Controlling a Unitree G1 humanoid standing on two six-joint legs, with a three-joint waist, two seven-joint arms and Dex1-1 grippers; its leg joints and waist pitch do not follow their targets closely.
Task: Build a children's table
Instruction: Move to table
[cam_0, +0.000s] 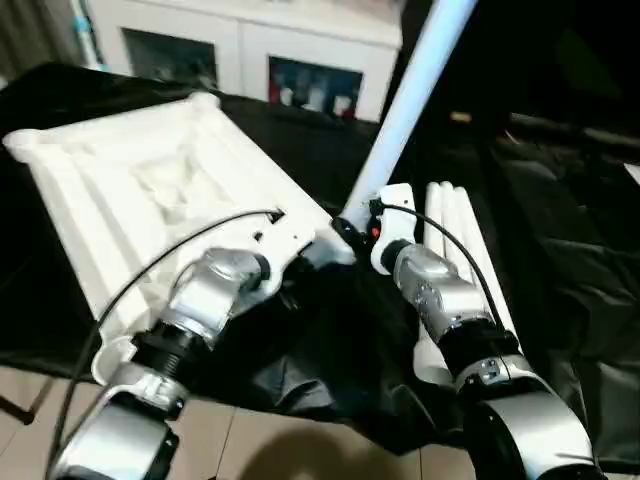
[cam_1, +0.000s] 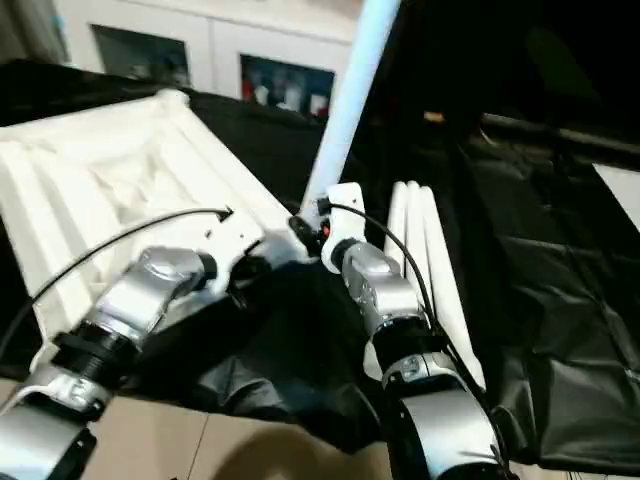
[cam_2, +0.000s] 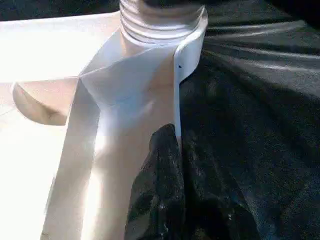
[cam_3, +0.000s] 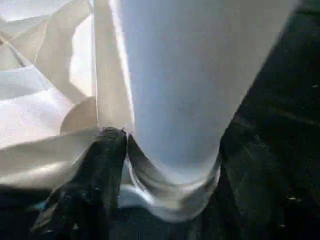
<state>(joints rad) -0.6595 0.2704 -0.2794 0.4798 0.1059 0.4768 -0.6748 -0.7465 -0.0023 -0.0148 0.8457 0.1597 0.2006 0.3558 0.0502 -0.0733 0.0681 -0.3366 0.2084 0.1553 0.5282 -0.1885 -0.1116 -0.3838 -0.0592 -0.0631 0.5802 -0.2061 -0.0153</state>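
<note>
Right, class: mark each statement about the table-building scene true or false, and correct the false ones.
1. The table top lies with its ribbed underside up. True.
2. One leg stands at the top's near corner socket. True.
3. The spare legs lie on the robot's left side. False: they lie on its right.
4. The work rests on a white cloth. False: the cloth is black.
5. The right gripper is at the standing leg's base. True.
</note>
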